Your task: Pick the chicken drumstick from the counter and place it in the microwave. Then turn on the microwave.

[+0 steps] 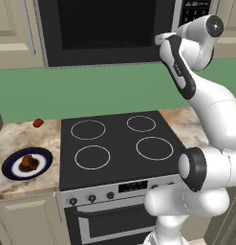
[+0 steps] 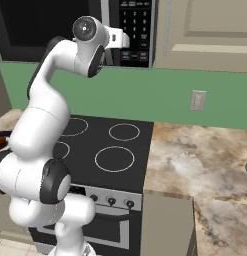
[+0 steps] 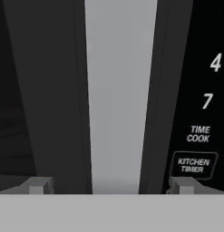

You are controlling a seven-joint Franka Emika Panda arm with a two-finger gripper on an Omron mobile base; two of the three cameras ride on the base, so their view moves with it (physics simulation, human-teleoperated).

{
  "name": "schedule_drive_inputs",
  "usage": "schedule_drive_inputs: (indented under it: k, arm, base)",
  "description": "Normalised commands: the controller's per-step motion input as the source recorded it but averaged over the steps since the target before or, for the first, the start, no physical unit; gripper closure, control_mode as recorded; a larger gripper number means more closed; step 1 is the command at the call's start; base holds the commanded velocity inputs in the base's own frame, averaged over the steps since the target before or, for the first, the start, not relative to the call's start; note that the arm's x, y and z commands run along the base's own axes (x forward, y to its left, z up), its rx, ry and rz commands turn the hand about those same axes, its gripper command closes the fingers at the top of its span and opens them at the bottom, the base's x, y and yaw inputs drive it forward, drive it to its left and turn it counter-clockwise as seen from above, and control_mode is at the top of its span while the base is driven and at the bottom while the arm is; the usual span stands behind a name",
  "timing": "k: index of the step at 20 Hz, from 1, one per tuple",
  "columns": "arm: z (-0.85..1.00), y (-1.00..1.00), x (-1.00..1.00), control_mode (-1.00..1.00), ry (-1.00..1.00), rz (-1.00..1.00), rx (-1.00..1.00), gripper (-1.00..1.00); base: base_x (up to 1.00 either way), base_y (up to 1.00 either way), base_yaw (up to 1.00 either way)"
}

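Marbled counter (image 1: 24, 139), drumstick (image 1: 28, 162) (plated), red bit (image 1: 38, 123)

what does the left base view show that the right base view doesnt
Left base view alone: a small red object on the counter. Right base view alone: a wall outlet and the microwave's keypad seen clearly. Both: a chicken drumstick on a blue-rimmed plate, the stove, the microwave and the arm.
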Motion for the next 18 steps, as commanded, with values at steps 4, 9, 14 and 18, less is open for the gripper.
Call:
schedule_drive_inputs:
  k: [4,9,14,18]
  arm:
    - [0.00,0.00,0.47,-1.00,0.00,0.00,0.00,-1.00]
    - [0.00,0.00,0.50,-1.00,0.00,0.00,0.00,-1.00]
    - [0.00,0.02,0.48,-1.00,0.00,0.00,0.00,1.00]
    - [0.00,0.20,0.00,-1.00,0.00,0.00,0.00,1.00]
  base:
    - [0.00,0.00,0.00]
    - [0.00,0.00,0.00]
    - [0.00,0.00,0.00]
    - [0.00,0.00,0.00]
